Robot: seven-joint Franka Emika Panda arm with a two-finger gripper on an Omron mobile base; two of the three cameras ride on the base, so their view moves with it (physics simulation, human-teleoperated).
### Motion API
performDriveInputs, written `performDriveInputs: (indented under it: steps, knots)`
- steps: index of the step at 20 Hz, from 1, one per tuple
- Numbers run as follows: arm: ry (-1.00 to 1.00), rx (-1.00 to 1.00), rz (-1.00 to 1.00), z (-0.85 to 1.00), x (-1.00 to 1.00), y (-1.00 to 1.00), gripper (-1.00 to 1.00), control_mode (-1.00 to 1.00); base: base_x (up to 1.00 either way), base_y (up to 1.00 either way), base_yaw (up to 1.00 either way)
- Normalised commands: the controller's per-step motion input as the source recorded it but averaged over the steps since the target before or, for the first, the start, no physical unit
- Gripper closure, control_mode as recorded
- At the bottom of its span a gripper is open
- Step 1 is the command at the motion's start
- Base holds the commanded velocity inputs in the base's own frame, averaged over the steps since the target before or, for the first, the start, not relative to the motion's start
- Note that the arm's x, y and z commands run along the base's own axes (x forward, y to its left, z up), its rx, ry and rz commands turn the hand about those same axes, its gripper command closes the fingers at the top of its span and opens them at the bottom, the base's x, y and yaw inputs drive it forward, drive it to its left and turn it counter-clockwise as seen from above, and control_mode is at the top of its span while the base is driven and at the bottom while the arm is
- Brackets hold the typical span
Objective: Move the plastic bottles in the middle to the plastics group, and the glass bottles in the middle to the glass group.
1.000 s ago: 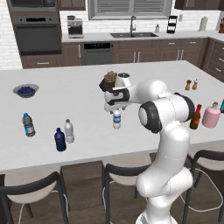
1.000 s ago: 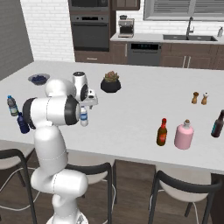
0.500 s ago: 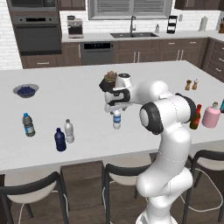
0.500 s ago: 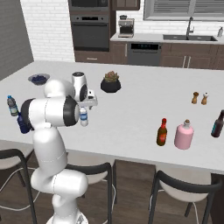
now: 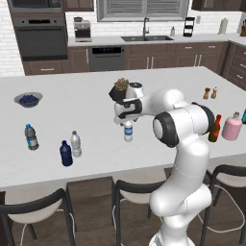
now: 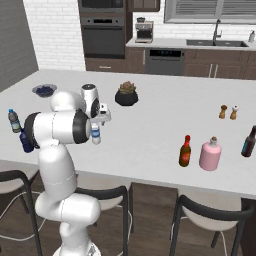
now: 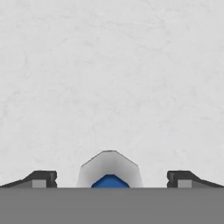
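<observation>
A small clear plastic bottle [image 5: 128,131] [image 6: 95,134] with a blue label and blue cap stands upright in the middle of the white island. My gripper [image 5: 127,120] [image 6: 98,122] hangs right over it, open. In the hand view the bottle [image 7: 109,168] sits between my spread fingertips [image 7: 41,178], which stand clear of it on both sides. At the left a plain greyish bottle [image 5: 75,144] stands next to the navy bottle [image 5: 66,153] [image 6: 26,141] and the dark-capped clear bottle [image 5: 30,137] [image 6: 14,121]. The red-brown glass bottle [image 5: 215,129] [image 6: 185,151] stands beside the pink bottle [image 5: 231,127] [image 6: 210,154].
A dark potted plant [image 5: 120,90] [image 6: 127,94] stands just behind the arm. A bowl of blueberries [image 5: 28,99] [image 6: 44,90] is at the far left, salt and pepper shakers [image 6: 228,112] at the right, and a dark teal bottle [image 6: 248,142] near the right edge. Stools line the near side.
</observation>
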Motion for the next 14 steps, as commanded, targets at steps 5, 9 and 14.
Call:
performDriveInputs:
  steps: [5,9,14]
  knots:
    - [0.00,0.00,0.00,-0.01,0.00,0.00,-1.00,-1.00,0.00,0.00,0.00]
    - [0.00,0.00,0.00,0.00,0.00,0.00,1.00,-1.00,0.00,0.00,0.00]
    - [0.00,0.00,0.00,0.00,0.00,0.00,1.00,-1.00,0.00,0.00,0.00]
